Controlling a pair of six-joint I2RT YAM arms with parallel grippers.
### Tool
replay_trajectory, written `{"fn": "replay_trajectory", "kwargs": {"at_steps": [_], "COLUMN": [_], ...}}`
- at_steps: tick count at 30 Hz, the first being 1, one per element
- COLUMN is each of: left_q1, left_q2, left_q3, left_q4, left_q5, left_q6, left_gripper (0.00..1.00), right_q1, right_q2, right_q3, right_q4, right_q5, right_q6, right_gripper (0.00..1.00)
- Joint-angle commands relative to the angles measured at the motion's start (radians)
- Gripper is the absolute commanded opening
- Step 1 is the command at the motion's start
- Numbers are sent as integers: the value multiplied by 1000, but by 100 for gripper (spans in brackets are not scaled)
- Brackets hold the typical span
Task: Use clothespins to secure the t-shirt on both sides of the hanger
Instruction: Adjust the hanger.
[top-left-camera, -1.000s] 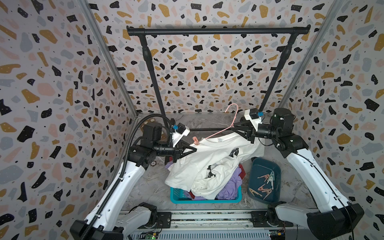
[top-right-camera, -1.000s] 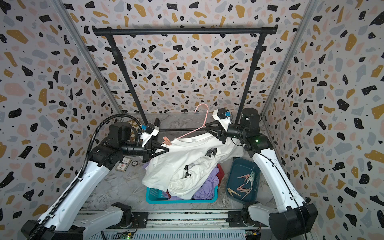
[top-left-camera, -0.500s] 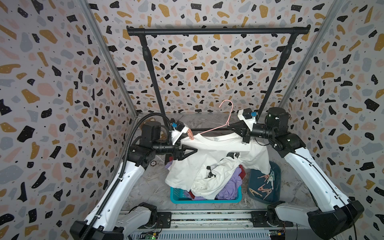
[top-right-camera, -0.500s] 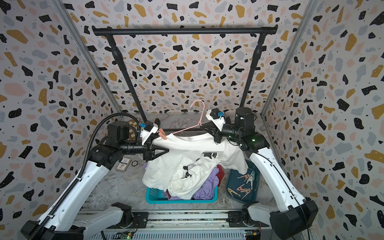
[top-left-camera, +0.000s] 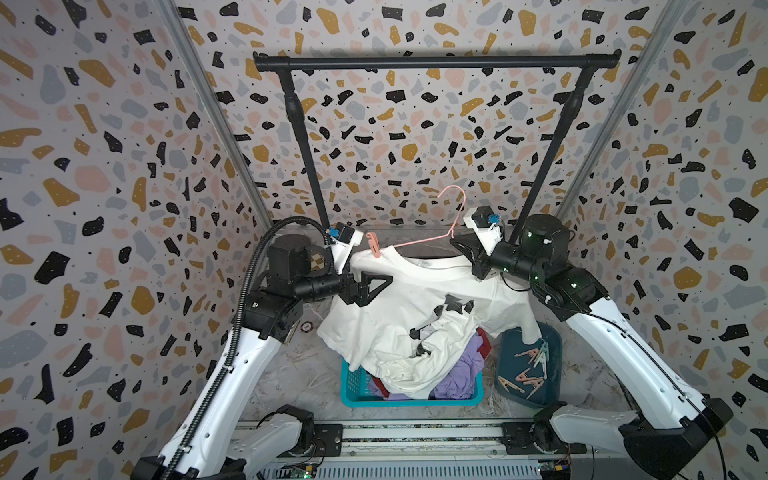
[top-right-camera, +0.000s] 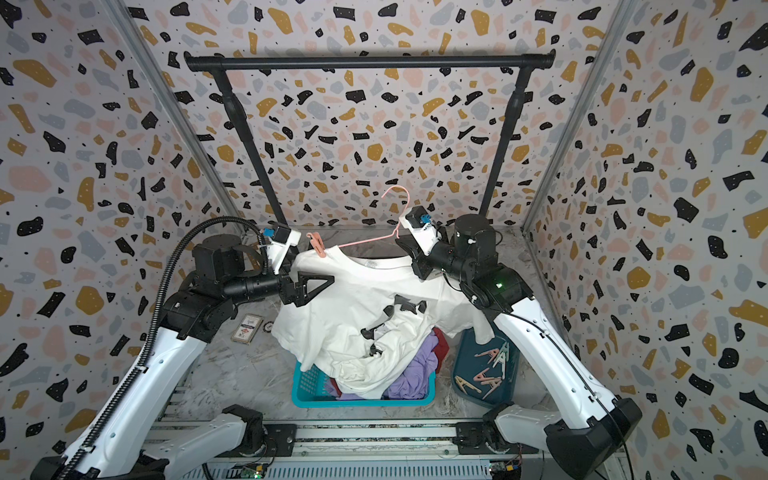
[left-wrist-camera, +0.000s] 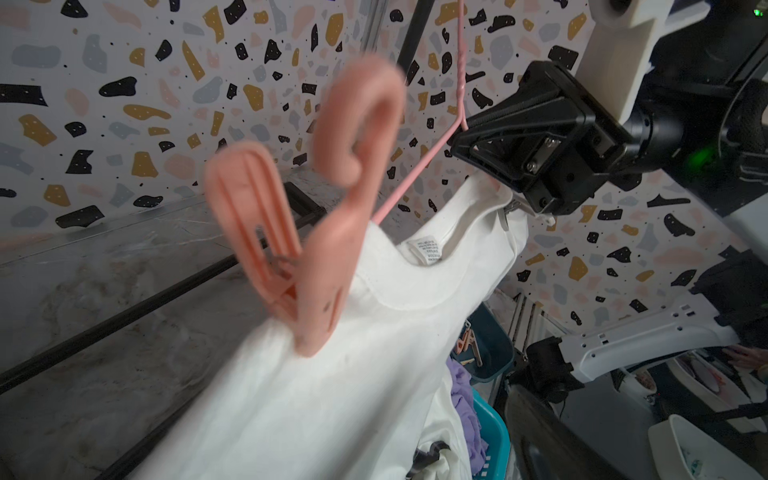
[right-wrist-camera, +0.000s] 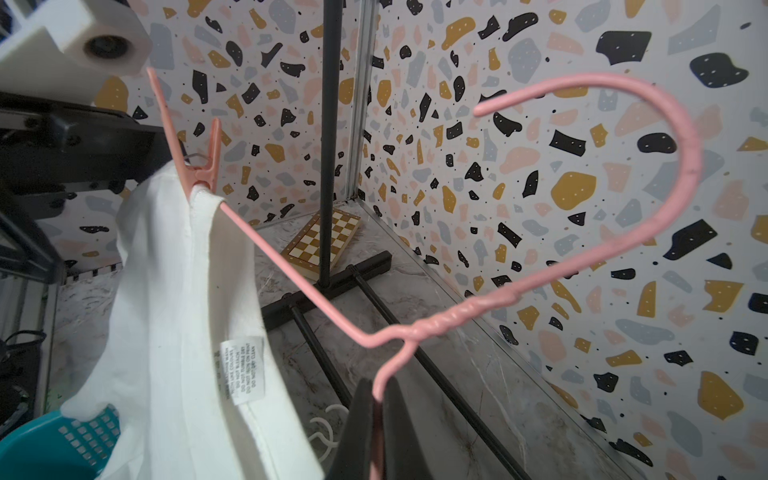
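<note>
At nine o'clock of the t-shirt (top-left-camera: 415, 299) in a top view, the left gripper (top-left-camera: 380, 282) stands with jaws wide and empty, just below the peach clothespin (top-left-camera: 372, 246). That peg bites the left shoulder at eleven o'clock of the collar, pinning cloth to wire so it cannot slide off. The right shoulder shows a pale peg, and the hem sags into the teal basket (top-left-camera: 353, 382). At two o'clock the right gripper (right-wrist-camera: 376, 395) is clamped on the pink hanger (right-wrist-camera: 457, 314) just under its twisted neck, likely to hold it aloft and steady for pegging. Spare clothespins (top-left-camera: 528, 377) lie in the dark tray (top-left-camera: 509, 357) at four o'clock.
</note>
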Motion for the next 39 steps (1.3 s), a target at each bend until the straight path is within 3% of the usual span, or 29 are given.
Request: {"fn": "replay_trajectory", "kwargs": {"at_steps": [1, 6, 12, 15, 19, 24, 29, 39], "left_q1": [-6, -7, -5, -4, -5, -11, -58, -136], "left_q2": [1, -6, 29, 30, 15, 13, 36, 110], "left_q3": [62, 106, 124, 135, 131, 62, 27, 33], "left_q4": [27, -149, -234, -223, -136, 117, 295, 438], "left_q5": [-46, -281, -365, -321, -168, -20, -26, -94], "left_q6": [-149, -60, 36, 4, -108, -415, -627, -736], "left_gripper": [92, 95, 99, 100, 94, 84, 78, 74], "right_q1": [44, 47, 47, 47, 48, 51, 110, 246], "right_q2": [-28, -39, -63, -50, -42, -60, -57, -27], "right_q3": [61, 86, 65, 77, 88, 54, 32, 7], "right_q4": [6, -22, 8, -11, -29, -6, 5, 42], "right_q5": [217, 288, 256, 263, 317, 262, 269, 364], "right_q6": [80, 77, 40, 51, 106, 149, 173, 200], "right_gripper": [0, 0, 0, 0, 0, 0, 0, 0]}}
